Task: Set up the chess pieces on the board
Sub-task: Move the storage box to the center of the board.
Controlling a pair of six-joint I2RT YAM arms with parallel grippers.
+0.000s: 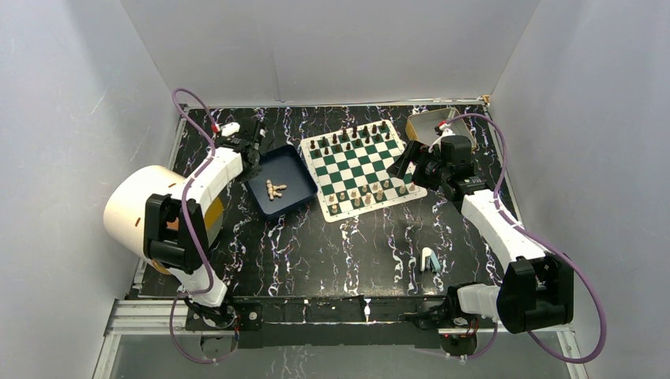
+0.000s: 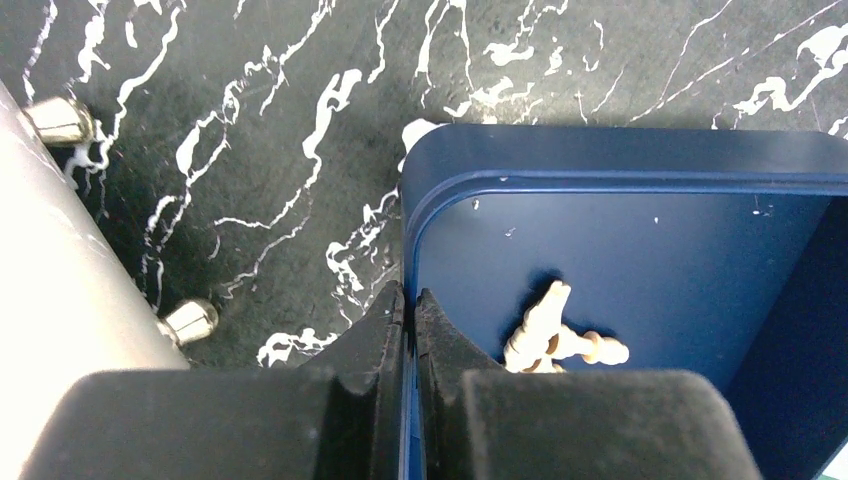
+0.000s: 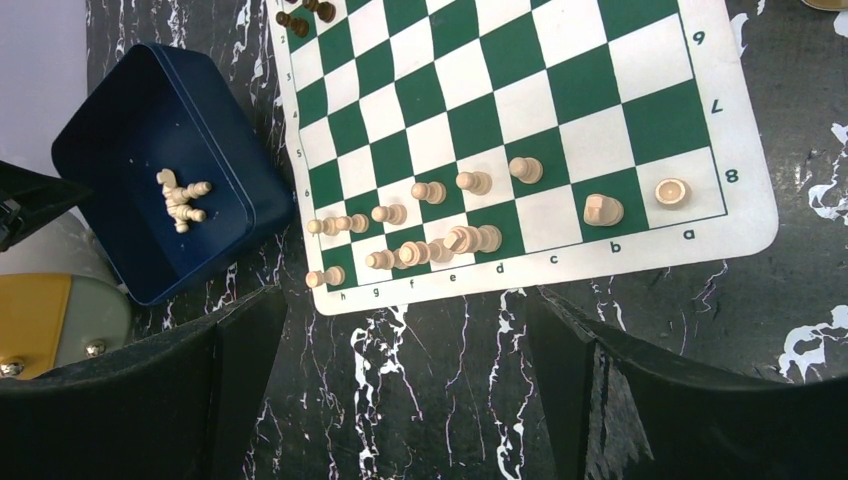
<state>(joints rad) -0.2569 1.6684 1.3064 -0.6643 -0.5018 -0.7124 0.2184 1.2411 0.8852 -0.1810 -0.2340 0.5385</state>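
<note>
**Left side.** The left gripper (image 2: 408,330) stands at the left wall of the blue tray (image 1: 291,166). Its jaws are closed tight with the tray's rim pinched between them, and no piece is in its grasp. On the tray floor lies a small heap of cream chess pieces (image 1: 275,189), tumbled on their sides; the exact count cannot be read.

**Centre.** The board (image 1: 357,168) lies flat just to the right of the tray, turned a little askew. Its far ranks carry the dark pieces (image 1: 351,136), which appear fully set. The two near ranks carry the cream set (image 3: 430,250). Most of it stands in place, crowded toward the tray side. Toward the right-hand corner the back rank shows at least one empty square. The pawn rank stops short of the last two files.

**Right side.** The right gripper (image 3: 400,400) hovers over the board's right edge. Its jaws are spread wide and hold nothing. A yellow-rimmed tin (image 1: 430,122) sits beyond the board's far right corner. A small pale object (image 1: 428,259) rests on the table nearer the arm bases.

**Assessment.** The task is judged well advanced but unfinished. The pieces in the tray must be set upright on the vacant cream squares.
</note>
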